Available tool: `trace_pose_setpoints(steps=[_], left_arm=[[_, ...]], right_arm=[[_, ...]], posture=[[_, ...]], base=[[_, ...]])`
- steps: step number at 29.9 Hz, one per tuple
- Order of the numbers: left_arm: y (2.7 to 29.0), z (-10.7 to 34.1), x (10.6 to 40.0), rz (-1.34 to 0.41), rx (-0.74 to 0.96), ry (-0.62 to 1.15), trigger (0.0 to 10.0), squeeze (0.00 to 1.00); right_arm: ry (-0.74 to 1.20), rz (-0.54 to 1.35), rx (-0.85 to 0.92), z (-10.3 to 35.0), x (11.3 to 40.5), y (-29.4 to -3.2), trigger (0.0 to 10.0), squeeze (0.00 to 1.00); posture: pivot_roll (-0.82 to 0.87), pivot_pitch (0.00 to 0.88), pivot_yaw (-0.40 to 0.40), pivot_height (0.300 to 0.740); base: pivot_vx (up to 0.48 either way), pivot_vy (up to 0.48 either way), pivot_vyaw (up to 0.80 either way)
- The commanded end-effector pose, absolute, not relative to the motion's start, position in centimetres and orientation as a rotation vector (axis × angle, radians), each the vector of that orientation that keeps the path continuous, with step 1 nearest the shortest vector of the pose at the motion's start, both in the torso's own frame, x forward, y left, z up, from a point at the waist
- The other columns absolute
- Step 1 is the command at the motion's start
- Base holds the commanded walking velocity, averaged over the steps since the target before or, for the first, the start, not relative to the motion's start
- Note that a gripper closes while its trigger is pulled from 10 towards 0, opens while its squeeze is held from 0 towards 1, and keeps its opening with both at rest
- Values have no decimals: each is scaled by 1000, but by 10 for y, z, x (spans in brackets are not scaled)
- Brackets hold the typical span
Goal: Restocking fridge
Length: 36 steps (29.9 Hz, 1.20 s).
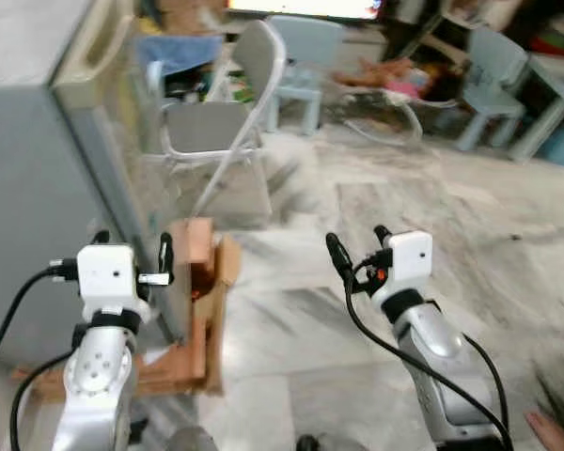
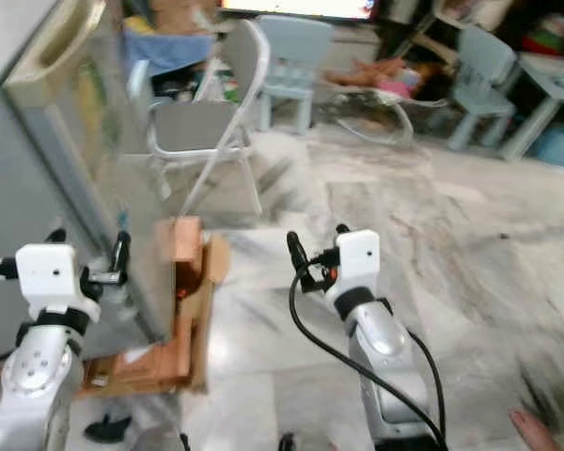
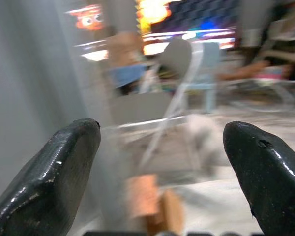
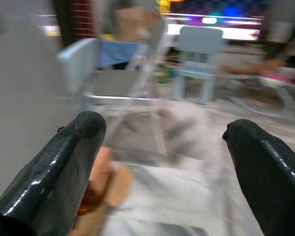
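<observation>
Both grippers are raised in front of the robot and hold nothing. The left gripper [image 3: 160, 162] has its fingers spread wide, with only blurred room showing between them. The right gripper [image 4: 162, 167] is likewise spread wide and empty. In the head views the left gripper sits just beside the grey fridge [image 1: 38, 178], near its front corner; the right gripper [image 1: 357, 249] hangs over bare marble floor [image 1: 404, 207], well apart from the fridge.

An open cardboard box [image 1: 202, 310] stands on the floor against the fridge, between the two arms. Its contents cannot be made out. A folding chair [image 1: 230, 113] stands further back.

Judged from this, restocking is at an early stage: no item is picked up and the fridge door appears shut. Remaining steps: open the door, take items and load them.
</observation>
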<state>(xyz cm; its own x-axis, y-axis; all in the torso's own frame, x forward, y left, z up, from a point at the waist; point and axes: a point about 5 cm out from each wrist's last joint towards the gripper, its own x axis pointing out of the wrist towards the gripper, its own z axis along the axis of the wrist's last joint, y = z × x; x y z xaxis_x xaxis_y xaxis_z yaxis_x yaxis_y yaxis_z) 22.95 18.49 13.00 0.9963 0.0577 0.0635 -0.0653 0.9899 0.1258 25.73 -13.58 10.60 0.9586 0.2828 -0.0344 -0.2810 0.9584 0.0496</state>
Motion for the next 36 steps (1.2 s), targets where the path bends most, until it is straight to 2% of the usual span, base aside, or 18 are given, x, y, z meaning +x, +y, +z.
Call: trace_pose_setpoints(steps=[1,7,14,17,22,25,36], left_arm=[[179,129,230,43,108,-59,10000,0],[181,128,229,57,108,-63,10000,0],[187,127,227,131,124,-53,10000,0],[191,128,227,178,132,-56,10000,0],[192,129,229,191,139,-53,10000,0],[191,130,233,186,137,-62,10000,0],[174,132,246,46,113,-53,10000,0]], right_arm=[[13,278,24,112,259,-140,10000,0],[21,284,34,112,258,-139,10000,0],[27,303,32,111,257,-139,10000,0],[4,372,-10,113,253,-132,10000,0],[7,359,23,113,253,-133,10000,0],[10,354,26,113,254,-135,10000,0],[10,337,33,115,255,-137,10000,0]], posture=[[148,58,-73,740],[147,60,-75,740],[149,64,-78,740],[148,68,-80,740],[148,70,-83,740],[148,71,-85,740],[141,73,-87,740]], base=[[337,0,0],[339,0,0],[0,0,0],[0,0,773],[0,0,769],[0,0,588],[0,0,0]])
